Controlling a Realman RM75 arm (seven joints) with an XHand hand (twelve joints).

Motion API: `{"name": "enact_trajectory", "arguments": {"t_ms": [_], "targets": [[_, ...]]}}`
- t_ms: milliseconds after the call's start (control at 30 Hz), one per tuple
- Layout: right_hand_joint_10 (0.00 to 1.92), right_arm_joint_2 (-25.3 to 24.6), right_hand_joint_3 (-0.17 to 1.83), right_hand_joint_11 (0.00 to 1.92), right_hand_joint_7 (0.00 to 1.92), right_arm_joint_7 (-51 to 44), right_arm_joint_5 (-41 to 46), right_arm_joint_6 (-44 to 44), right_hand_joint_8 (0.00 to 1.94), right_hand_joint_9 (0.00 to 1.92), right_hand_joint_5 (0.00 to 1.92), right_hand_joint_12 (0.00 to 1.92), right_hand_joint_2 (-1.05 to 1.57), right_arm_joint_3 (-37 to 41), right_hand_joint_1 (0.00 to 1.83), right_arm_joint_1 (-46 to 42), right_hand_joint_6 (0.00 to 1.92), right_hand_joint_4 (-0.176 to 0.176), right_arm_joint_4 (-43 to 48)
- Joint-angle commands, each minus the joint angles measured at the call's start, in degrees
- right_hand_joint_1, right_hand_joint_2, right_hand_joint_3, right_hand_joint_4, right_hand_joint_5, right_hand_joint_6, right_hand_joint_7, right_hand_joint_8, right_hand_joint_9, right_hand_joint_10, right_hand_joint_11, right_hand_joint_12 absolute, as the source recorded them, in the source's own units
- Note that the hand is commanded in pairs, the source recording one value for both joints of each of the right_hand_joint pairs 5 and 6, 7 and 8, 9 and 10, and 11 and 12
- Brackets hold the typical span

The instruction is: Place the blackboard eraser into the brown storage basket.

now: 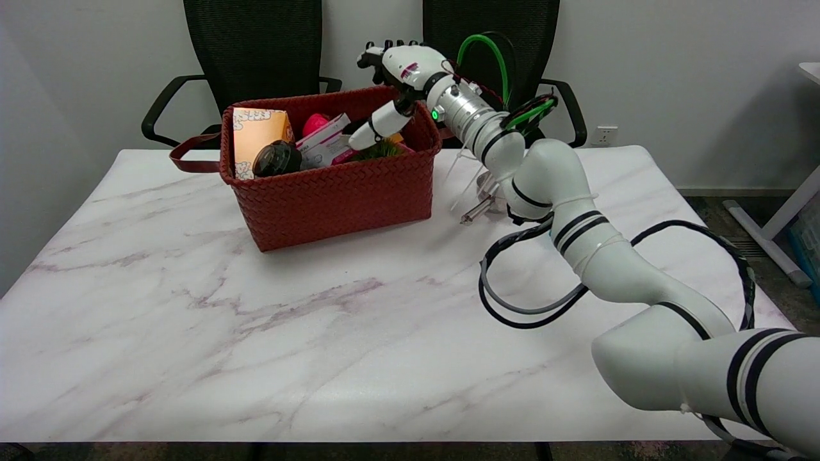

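The brown-red woven storage basket [333, 195] stands at the back middle of the table. My right hand [400, 77] hangs over the basket's right end, its fingers apart and nothing in them. One finger [378, 126] points down into the basket. Just below it, a green, bristly thing with an orange edge [379, 151] lies inside against the front wall; it looks like the blackboard eraser, though it is partly hidden. The hand is not touching it.
The basket also holds an orange box [256, 131], a black round object [277, 159], a pink ball [314, 121] and a white-pink packet [323, 144]. A small clear and metal object [477, 208] lies on the table behind my forearm. Two black chairs stand behind the table.
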Motion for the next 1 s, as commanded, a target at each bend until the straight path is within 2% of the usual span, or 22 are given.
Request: {"name": "enact_trajectory", "arguments": {"t_ms": [33, 100, 133, 233, 367, 467, 500, 633, 667, 733, 767, 1000], "targets": [[0.39, 0.4, 0.20, 0.57, 0.42, 6.6, -0.6, 7.0, 0.42, 0.39, 0.19, 0.57, 0.52, -4.2, 0.66, 1.1, 0.19, 0.000, -0.5], [0.26, 0.9, 0.48, 0.39, 0.24, 8.0, -0.6, 8.6, 0.24, 0.26, 0.11, 0.39, 0.54, -5.2, 0.60, 1.1, 0.11, 0.000, 0.2], [0.24, 1.0, 0.55, 0.36, 0.19, 8.1, -0.6, 8.7, 0.19, 0.24, 0.08, 0.36, 0.56, -5.5, 0.58, 1.2, 0.08, 0.000, 0.4], [0.21, 1.4, 0.56, 0.32, 0.11, 8.2, -1.2, 8.9, 0.11, 0.21, 0.05, 0.32, 0.57, -5.7, 0.57, 1.1, 0.05, 0.000, 1.5], [0.21, 2.0, 0.54, 0.31, 0.11, 8.3, -1.2, 10.3, 0.11, 0.21, 0.03, 0.31, 0.58, -5.6, 0.57, -0.1, 0.03, 0.000, 4.4], [0.21, 3.2, 0.40, 0.31, 0.11, 8.3, -1.3, 13.6, 0.11, 0.21, 0.01, 0.31, 0.57, -5.2, 0.58, -2.4, 0.01, 0.000, 10.0], [0.21, 3.5, 0.31, 0.31, 0.11, 8.3, -1.3, 14.8, 0.11, 0.21, 0.01, 0.31, 0.58, -5.1, 0.58, -3.2, 0.01, 0.000, 11.7], [0.24, 5.6, 0.38, 0.31, 0.15, 11.2, -3.5, 21.6, 0.15, 0.24, 0.00, 0.31, 0.62, -4.3, 0.57, -8.4, 0.00, 0.000, 21.8], [0.23, 6.2, 0.31, 0.31, 0.16, 13.1, -5.5, 24.0, 0.16, 0.23, 0.00, 0.31, 0.62, -4.3, 0.60, -9.9, 0.00, 0.000, 24.6], [0.24, 7.2, -0.11, 0.30, 0.18, 16.3, -9.0, 27.3, 0.18, 0.24, 0.00, 0.30, 0.52, -4.3, 0.69, -11.8, 0.00, 0.000, 28.4], [0.24, 8.0, -0.17, 0.30, 0.19, 18.2, -11.0, 29.6, 0.19, 0.24, 0.00, 0.30, 0.48, -4.4, 0.73, -13.2, 0.00, 0.000, 30.7], [0.27, 10.3, -0.17, 0.31, 0.23, 24.8, -21.5, 41.3, 0.23, 0.27, 0.05, 0.31, 0.50, -5.1, 0.73, -21.3, 0.05, 0.000, 40.7]]}}
